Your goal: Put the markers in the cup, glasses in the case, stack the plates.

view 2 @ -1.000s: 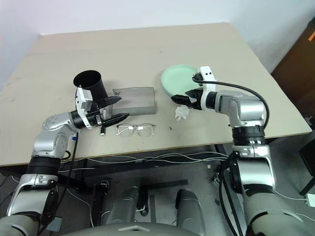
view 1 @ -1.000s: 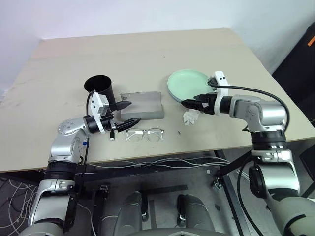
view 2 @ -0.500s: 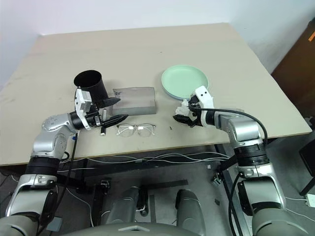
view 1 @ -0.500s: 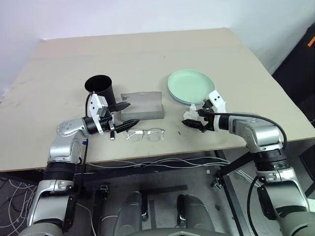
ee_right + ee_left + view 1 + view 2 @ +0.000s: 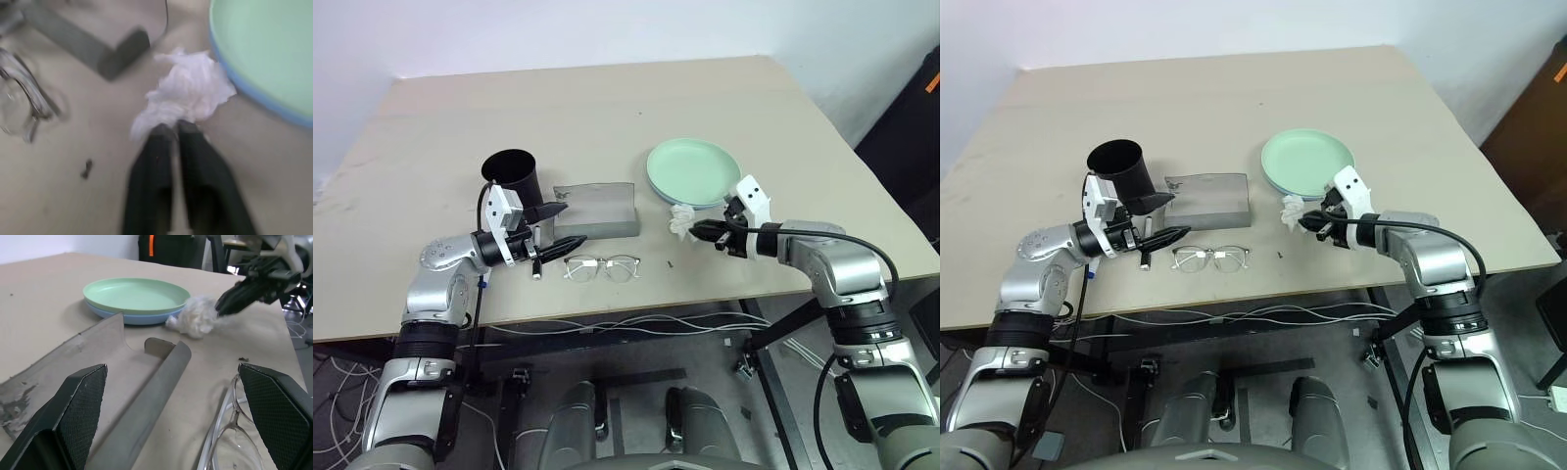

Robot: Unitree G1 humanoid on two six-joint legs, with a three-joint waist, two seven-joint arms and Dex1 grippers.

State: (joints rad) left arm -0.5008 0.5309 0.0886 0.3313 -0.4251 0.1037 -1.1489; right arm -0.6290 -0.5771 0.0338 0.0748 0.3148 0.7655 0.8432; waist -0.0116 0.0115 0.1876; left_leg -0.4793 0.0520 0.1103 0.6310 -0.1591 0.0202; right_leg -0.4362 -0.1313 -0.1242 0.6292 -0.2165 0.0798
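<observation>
The mint green plate [image 5: 693, 168] lies on the light blue plate [image 5: 128, 318] at the table's right. My right gripper [image 5: 697, 231] is shut on a crumpled white tissue [image 5: 679, 220] just in front of the plates. The black cup [image 5: 514, 176] stands at the left, with the open grey case [image 5: 599, 210] beside it. The glasses [image 5: 600, 266] lie in front of the case. My left gripper [image 5: 566, 225] hangs open at the case's left end, nothing between its fingers. A marker [image 5: 538, 266] lies below it, partly hidden.
Loose cables hang under the table's near edge [image 5: 607, 318]. A small dark speck [image 5: 670, 262] lies on the tabletop between the glasses and the tissue. The far half of the table [image 5: 607, 98] is bare wood.
My right gripper dropped from beside the plates to the tissue and shut on it. The tissue shifted slightly toward the plates. The left arm kept still.
</observation>
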